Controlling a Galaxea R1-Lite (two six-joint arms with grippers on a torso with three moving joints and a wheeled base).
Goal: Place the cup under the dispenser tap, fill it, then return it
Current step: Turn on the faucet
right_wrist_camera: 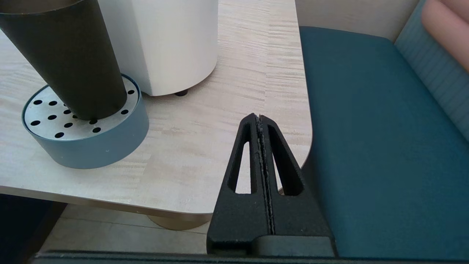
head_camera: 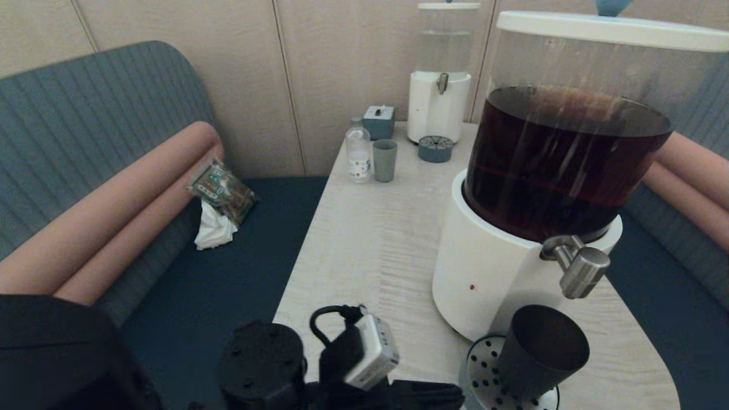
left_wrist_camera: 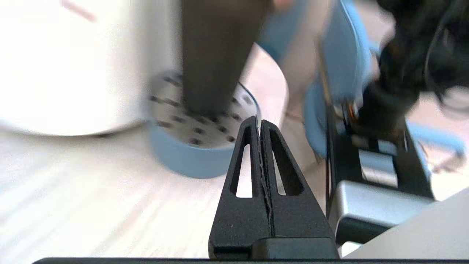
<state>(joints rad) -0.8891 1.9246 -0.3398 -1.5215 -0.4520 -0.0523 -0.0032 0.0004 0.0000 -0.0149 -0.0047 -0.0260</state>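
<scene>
The cup (head_camera: 541, 353) stands upright on the round drip tray (head_camera: 484, 370) at the near right corner of the tabletop (head_camera: 370, 239), its open mouth facing up and its narrow base on the holed metal plate. Its long axis is vertical, with the wide end on top. It is just in front of the white base of the big dispenser (head_camera: 490, 273), which holds dark brown liquid, and the tap (head_camera: 578, 267) juts out above the cup's mouth without touching it. The left gripper (left_wrist_camera: 260, 123) hovers over the near edge of the tabletop, just beside the drip tray, with its two fingers pressed together and nothing between them. The right gripper (right_wrist_camera: 259, 119) is at the near edge of the tabletop near that same corner, to the left of the blue seat (right_wrist_camera: 366, 128), also clenched on nothing. At the far edge of the tabletop stand a smaller dispenser (head_camera: 439, 85) with clear liquid, a grey-green tumbler (head_camera: 385, 160) and a small bottle (head_camera: 359, 151).
</scene>
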